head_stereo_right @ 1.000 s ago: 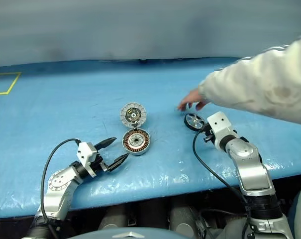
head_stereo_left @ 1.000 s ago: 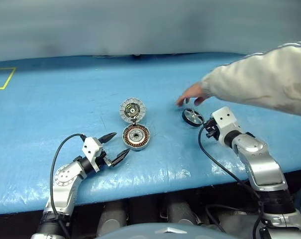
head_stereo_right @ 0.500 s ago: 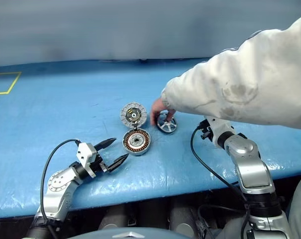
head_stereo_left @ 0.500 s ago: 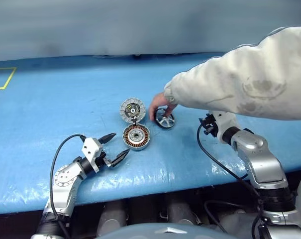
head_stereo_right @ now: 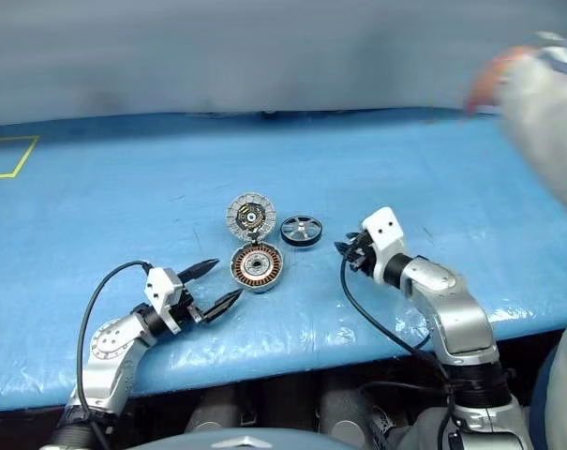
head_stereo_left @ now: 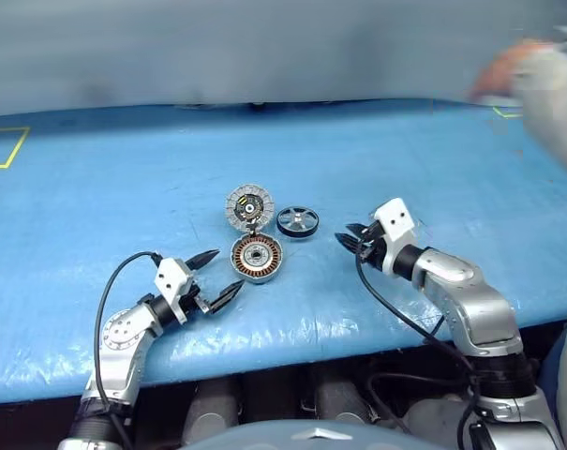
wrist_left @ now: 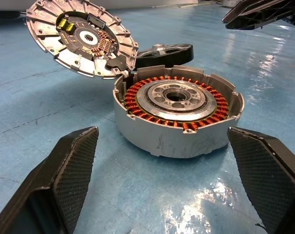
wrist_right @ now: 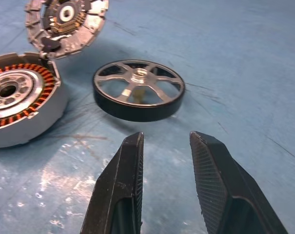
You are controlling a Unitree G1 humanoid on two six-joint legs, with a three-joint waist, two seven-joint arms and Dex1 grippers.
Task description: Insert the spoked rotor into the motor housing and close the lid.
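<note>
The motor housing point(head_stereo_left: 257, 258) stands open on the blue table, its copper winding ring point(wrist_left: 179, 109) facing up. Its hinged lid point(head_stereo_left: 249, 207) is swung back behind it, inner face showing. The spoked rotor point(head_stereo_left: 297, 222), a silver wheel with a dark rim, lies flat just right of the lid point(wrist_right: 64, 17). My left gripper point(head_stereo_left: 227, 270) rests wide open just left of the housing, a finger point(wrist_left: 71, 168) to either side of it, apart from it. My right gripper point(head_stereo_left: 349, 236) points left at the rotor point(wrist_right: 139, 90), a short way from it, fingers point(wrist_right: 130, 180) slightly apart with nothing between.
A person's pale sleeve point(head_stereo_left: 557, 94) and blurred hand point(head_stereo_left: 503, 77) hang over the table's far right corner. Yellow tape point(head_stereo_left: 4, 150) marks the far left. The table's front edge point(head_stereo_left: 292, 352) runs just below both grippers.
The person's hand slid the rotor left from in front of my right gripper to beside the lid, then withdrew to the upper right. My right gripper swung left toward the rotor. The left arm stayed still.
</note>
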